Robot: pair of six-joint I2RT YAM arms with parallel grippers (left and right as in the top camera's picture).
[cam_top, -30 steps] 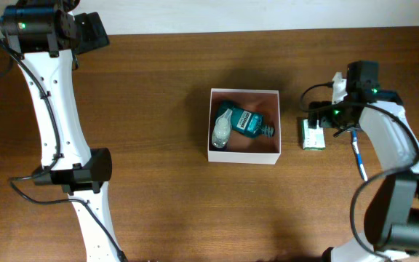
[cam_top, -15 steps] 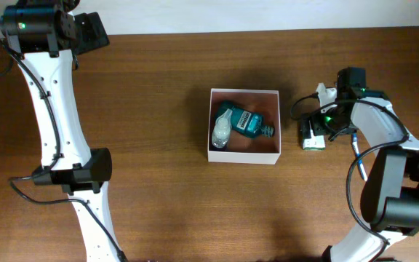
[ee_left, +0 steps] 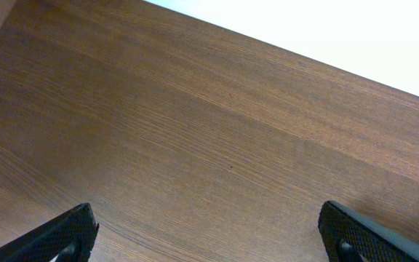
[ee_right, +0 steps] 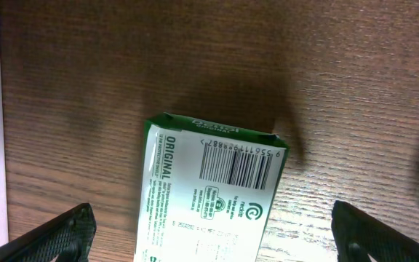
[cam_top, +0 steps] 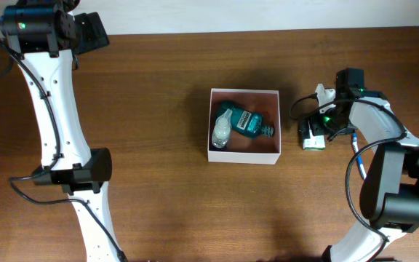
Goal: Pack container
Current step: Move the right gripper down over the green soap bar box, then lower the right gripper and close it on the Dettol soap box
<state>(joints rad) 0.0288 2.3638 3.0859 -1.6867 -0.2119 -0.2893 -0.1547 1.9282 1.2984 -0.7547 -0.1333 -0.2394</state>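
A brown wooden table (cam_top: 151,94) filled the overhead view, with one white robot arm at each side. The left arm reached to the far left corner, well apart from everything. Its gripper (ee_left: 209,236) was open, fingers spread wide over bare wood and holding nothing. Near the middle of the table sat the container (cam_top: 243,157), a square open box with white walls. Inside it lay a blue bottle (cam_top: 246,122) and a smaller clear bottle (cam_top: 222,131), side by side. The near right corner of the box floor looked free. Just right of the container, near its wall but not touching, lay a green and white packet (ee_right: 209,196), flat on the table. The right gripper (ee_right: 213,236) hung directly above the packet, open, with one finger on either side and neither touching it. The packet's long axis ran roughly parallel to the container's right wall. In the right wrist view that axis ran up the frame, crossways to the line between the fingers, so closing would likely pinch its narrow width. The right arm was by far the nearer one, and from the gripper the container lay a short way toward the table's middle.
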